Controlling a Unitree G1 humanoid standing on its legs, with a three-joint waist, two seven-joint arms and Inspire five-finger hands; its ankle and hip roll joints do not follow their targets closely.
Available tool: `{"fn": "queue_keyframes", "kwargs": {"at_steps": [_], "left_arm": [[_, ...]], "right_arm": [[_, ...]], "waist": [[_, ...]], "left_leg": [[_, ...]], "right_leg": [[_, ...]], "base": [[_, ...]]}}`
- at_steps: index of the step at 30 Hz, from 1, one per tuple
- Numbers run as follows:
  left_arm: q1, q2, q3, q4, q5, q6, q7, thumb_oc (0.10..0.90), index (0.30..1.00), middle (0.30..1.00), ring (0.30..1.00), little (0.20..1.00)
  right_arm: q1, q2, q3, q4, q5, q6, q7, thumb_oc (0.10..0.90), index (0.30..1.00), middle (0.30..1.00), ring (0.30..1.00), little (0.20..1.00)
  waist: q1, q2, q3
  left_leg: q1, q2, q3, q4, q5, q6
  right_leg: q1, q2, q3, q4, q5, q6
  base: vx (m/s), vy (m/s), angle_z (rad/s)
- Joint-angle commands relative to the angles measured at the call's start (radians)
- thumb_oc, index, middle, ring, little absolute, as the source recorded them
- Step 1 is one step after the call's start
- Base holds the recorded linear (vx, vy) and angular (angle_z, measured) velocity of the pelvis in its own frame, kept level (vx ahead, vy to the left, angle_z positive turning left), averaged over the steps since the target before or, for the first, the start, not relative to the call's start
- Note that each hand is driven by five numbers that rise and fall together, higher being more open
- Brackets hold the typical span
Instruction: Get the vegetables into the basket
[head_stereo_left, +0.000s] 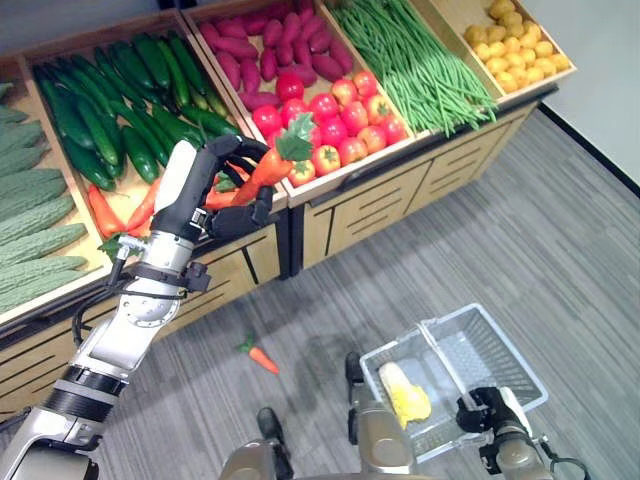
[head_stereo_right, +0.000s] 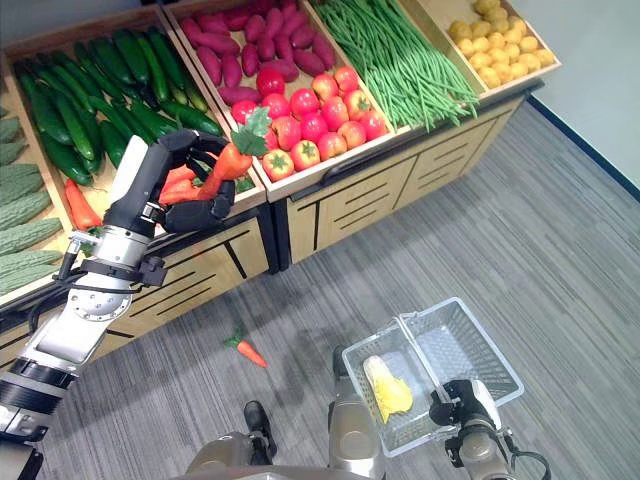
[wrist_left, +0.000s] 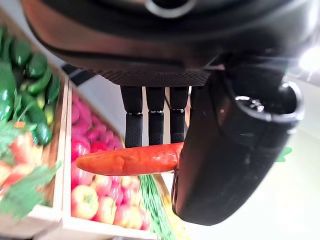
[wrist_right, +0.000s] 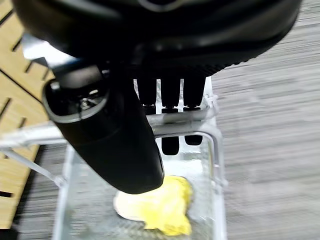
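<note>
Left hand (head_stereo_left: 215, 185) is raised in front of the produce stand (head_stereo_left: 340, 205), fingers and thumb clamped round a carrot (head_stereo_left: 262, 172); its leafy top points toward the tomatoes (head_stereo_left: 335, 120), and in the left wrist view the orange root (wrist_left: 131, 161) lies crosswise under the fingers (wrist_left: 155, 122), the tip sticking out free. Right hand (head_stereo_left: 492, 412) is curled round the handle of the clear basket (head_stereo_left: 500, 345), held low, well apart from the stand on its floor side. One yellow vegetable (head_stereo_left: 405, 395) already lies in the basket. A second carrot (head_stereo_left: 260, 356) lies on the floor between stand and basket

Step in hand, as judged: carry the held carrot from the stand to the basket
- keep the clamp firm; the grip sits toward the leafy end, so the root could pivot
- bring the hand over the basket opening before letting go
- release low, clear of the handle
- right hand to keep the basket level

The floor carrot remains to be collected
</note>
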Motion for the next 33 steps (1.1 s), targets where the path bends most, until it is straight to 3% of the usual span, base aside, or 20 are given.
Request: {"fn": "queue_keyframes", "kwargs": {"at_steps": [1, 3, 4, 5, 8, 9, 17, 30, 33], "left_arm": [[-0.034, 0.048, 0.093, -0.100, -0.062, -0.082, 0.015, 0.400, 0.300, 0.300, 0.300, 0.300], [0.010, 0.062, 0.132, -0.123, -0.062, -0.069, 0.009, 0.400, 0.300, 0.300, 0.300, 0.300], [0.030, 0.062, 0.157, -0.130, -0.060, -0.065, 0.009, 0.400, 0.300, 0.300, 0.300, 0.300], [0.051, 0.060, 0.178, -0.131, -0.059, -0.063, 0.013, 0.400, 0.300, 0.300, 0.300, 0.300], [0.070, 0.055, 0.194, -0.128, -0.061, -0.065, 0.013, 0.400, 0.300, 0.300, 0.300, 0.300], [0.075, 0.044, 0.188, -0.128, -0.062, -0.065, 0.005, 0.400, 0.300, 0.300, 0.300, 0.300], [0.070, -0.001, 0.151, -0.125, -0.062, -0.061, -0.014, 0.400, 0.300, 0.300, 0.300, 0.300], [0.018, -0.065, 0.059, -0.117, -0.096, -0.062, -0.046, 0.400, 0.300, 0.300, 0.300, 0.300], [-0.014, -0.100, 0.015, -0.106, -0.104, -0.058, -0.051, 0.400, 0.300, 0.300, 0.300, 0.300]], "right_arm": [[0.005, -0.051, 0.007, -0.044, 0.003, -0.043, -0.025, 0.400, 0.300, 0.300, 0.300, 0.300], [-0.008, -0.051, 0.012, -0.051, 0.002, -0.042, -0.028, 0.400, 0.300, 0.300, 0.300, 0.300], [-0.016, -0.054, 0.017, -0.064, -0.006, -0.040, -0.025, 0.400, 0.300, 0.300, 0.300, 0.300], [-0.024, -0.052, 0.026, -0.073, -0.008, -0.037, -0.024, 0.400, 0.300, 0.300, 0.300, 0.300], [-0.024, -0.049, 0.027, -0.078, -0.012, -0.036, -0.029, 0.400, 0.300, 0.300, 0.300, 0.300], [-0.015, -0.050, 0.025, -0.094, -0.014, -0.037, -0.027, 0.400, 0.300, 0.300, 0.300, 0.300], [0.021, -0.080, -0.021, -0.085, 0.000, -0.035, -0.039, 0.400, 0.300, 0.300, 0.300, 0.300], [0.070, -0.116, -0.069, -0.098, 0.029, -0.046, -0.060, 0.400, 0.300, 0.300, 0.300, 0.300], [0.098, -0.128, -0.090, -0.105, 0.042, -0.049, -0.070, 0.400, 0.300, 0.300, 0.300, 0.300]], "waist": [[0.014, 0.022, -0.067], [0.048, 0.036, -0.077], [0.067, 0.040, -0.092], [0.084, 0.026, -0.101], [0.090, 0.023, -0.104], [0.082, 0.021, -0.107], [0.045, 0.046, -0.122], [-0.011, 0.105, -0.114], [-0.036, 0.125, -0.104]], "left_leg": [[-0.021, 0.057, -0.058, 0.038, -0.025, -0.070], [-0.027, 0.069, -0.011, 0.022, -0.003, -0.058], [-0.022, 0.073, 0.002, 0.010, -0.014, -0.070], [-0.016, 0.072, 0.036, 0.007, -0.008, -0.079], [-0.010, 0.086, 0.067, 0.020, 0.000, -0.090], [-0.015, 0.097, 0.075, 0.036, 0.005, -0.098], [-0.005, 0.147, 0.093, 0.025, 0.063, -0.146], [0.023, 0.214, 0.122, 0.003, 0.133, -0.202], [0.019, 0.245, 0.122, 0.021, 0.153, -0.223]], "right_leg": [[0.037, -0.063, 0.015, 0.079, -0.068, 0.062], [0.072, -0.075, -0.055, 0.196, -0.125, 0.047], [0.120, -0.084, -0.080, 0.212, -0.155, 0.054], [0.173, -0.084, -0.115, 0.139, -0.153, 0.060], [0.183, -0.074, -0.151, 0.097, -0.168, 0.061], [0.199, -0.056, -0.148, 0.063, -0.198, 0.052], [0.238, 0.003, -0.138, -0.034, -0.243, 0.030], [0.254, 0.067, -0.094, -0.066, -0.263, -0.005], [0.251, 0.094, -0.076, -0.045, -0.286, -0.029]], "base": [[-0.20, 0.114, -0.44], [-0.20, 0.116, -0.96], [-0.07, -0.018, -1.11], [-0.04, -0.072, -1.20], [-0.02, -0.163, -0.75], [0.01, -0.147, -0.42], [-0.01, -0.142, -0.19], [-0.02, -0.097, -0.12], [-0.02, -0.165, -0.16]]}}
